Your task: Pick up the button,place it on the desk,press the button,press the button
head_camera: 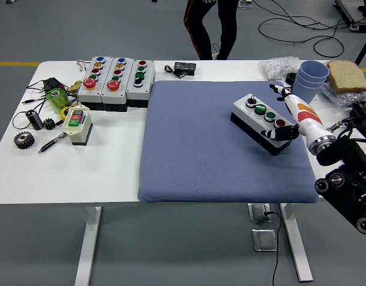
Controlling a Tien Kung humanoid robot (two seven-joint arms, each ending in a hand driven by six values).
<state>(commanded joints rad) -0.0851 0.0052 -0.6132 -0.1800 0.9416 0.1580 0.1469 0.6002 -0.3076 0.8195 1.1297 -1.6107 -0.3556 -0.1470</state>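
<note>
The button box (264, 124) is gripped at its right end by the right hand (290, 113), whose fingers (277, 134) are curled round it. Its long axis is laid diagonally on the blue mat (219, 143). The left hand is not seen.

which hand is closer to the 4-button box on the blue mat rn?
Right. The right hand is at the button box's right end, thumb against its near side by the red button. The left hand isn't in view.

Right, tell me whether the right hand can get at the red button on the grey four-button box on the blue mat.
Probably yes. The right hand is already at the right end of the grey four-button box, beside the red button, and nothing lies between them on the blue mat.
</note>
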